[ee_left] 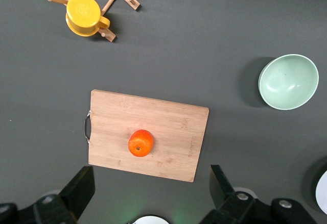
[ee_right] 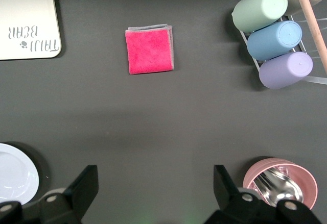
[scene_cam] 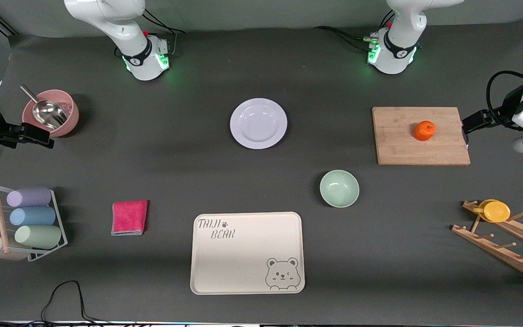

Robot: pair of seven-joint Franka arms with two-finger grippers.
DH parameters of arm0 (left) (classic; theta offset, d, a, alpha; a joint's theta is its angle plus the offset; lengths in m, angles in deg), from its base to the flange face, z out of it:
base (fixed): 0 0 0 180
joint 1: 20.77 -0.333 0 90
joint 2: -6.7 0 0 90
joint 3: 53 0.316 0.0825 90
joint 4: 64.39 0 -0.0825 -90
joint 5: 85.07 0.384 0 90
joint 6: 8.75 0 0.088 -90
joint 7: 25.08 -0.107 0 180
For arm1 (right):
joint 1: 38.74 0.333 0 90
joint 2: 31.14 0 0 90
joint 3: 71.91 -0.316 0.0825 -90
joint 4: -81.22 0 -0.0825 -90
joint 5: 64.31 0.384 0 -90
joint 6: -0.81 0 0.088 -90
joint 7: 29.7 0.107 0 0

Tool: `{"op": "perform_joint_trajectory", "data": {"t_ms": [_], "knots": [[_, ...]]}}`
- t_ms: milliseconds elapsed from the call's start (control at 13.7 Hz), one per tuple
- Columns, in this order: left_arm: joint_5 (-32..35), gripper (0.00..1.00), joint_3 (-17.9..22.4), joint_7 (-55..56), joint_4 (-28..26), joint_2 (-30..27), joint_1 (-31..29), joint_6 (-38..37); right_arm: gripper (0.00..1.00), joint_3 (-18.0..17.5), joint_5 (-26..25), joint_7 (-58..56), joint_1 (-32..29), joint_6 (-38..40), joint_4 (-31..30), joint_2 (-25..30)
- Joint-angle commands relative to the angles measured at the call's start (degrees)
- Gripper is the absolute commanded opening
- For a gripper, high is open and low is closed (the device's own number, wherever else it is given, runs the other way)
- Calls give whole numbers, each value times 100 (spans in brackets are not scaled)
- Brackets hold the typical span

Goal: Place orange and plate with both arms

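The orange (scene_cam: 424,130) (ee_left: 140,143) lies on a wooden cutting board (scene_cam: 402,145) (ee_left: 168,132) toward the left arm's end of the table. The white plate (scene_cam: 258,123) (ee_right: 15,175) sits bare in the middle of the table, between the two arm bases. My left gripper (scene_cam: 470,121) (ee_left: 151,178) hangs high and open over the table beside the board's edge, with nothing between its fingers. My right gripper (scene_cam: 46,137) (ee_right: 153,178) is also high and open, over bare table between the plate and the pink bowl.
A pale-green bowl (scene_cam: 339,188) (ee_left: 287,81) and a cream bear tray (scene_cam: 243,259) lie nearer the front camera than the plate. A pink cloth (scene_cam: 129,217), a cup rack (scene_cam: 30,222) and a pink bowl with a scoop (scene_cam: 71,116) are at the right arm's end. A wooden rack holds a yellow cup (scene_cam: 495,210).
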Motion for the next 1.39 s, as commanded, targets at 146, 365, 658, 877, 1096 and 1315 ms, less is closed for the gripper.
{"op": "perform_joint_trajectory", "data": {"t_ms": [146, 365, 658, 877, 1096, 1315], "knots": [[8, 100, -39, -52, 72, -23, -40, -22, 100, -2, 31, -41, -25, 42, -97, 133], [8, 100, -30, -78, 81, -23, -57, -13, 100, -2, 31, -33, -17, 42, -88, 133], [8, 100, 40, -105, 159, -32, -118, -206, 100, -2, 31, -41, -17, 60, -97, 169], [8, 100, 66, -210, 73, -215, -136, -478, 100, -19, 31, -24, -8, 261, -201, 466], [-9, 100, 251, -210, -1284, -1380, -136, -269, 100, -63, 49, 20, 10, 245, -824, 1151], [-1, 100, 522, -219, -3087, -2805, -136, 337, 100, -63, 67, 448, 264, 157, -1439, 1784]]}}
